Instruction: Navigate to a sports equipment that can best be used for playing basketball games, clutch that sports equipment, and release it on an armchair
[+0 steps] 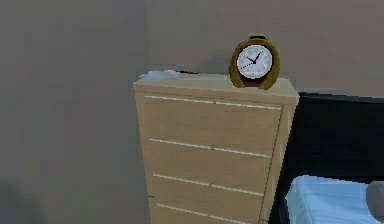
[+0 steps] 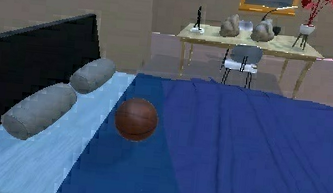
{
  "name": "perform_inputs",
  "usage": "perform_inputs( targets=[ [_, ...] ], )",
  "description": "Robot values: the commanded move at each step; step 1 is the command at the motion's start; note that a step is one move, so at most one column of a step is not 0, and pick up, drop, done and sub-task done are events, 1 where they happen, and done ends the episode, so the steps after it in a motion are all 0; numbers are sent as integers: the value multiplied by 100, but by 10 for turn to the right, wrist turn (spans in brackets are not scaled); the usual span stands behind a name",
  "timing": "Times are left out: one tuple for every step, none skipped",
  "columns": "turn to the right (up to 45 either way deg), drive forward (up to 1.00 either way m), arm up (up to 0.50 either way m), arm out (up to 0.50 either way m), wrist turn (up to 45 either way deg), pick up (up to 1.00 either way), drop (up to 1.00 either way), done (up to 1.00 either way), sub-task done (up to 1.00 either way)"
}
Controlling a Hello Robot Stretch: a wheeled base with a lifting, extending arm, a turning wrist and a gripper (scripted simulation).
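A brown-orange basketball lies on a bed with a dark blue cover, near the seam where the light blue sheet begins. Two grey pillows rest against the black headboard to the ball's left.
Ahead stands a light wood dresser with a round clock and a small white thing on top. The bed's corner and black headboard sit at the forward view's right. Beyond the bed stands a wooden table with ornaments and a chair.
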Motion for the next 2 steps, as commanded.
perform_inputs(
  targets=[
    [0,0,34,0,0,0,0,0,0],
    [0,0,0,50,0,0,0,0,0]
  ],
)
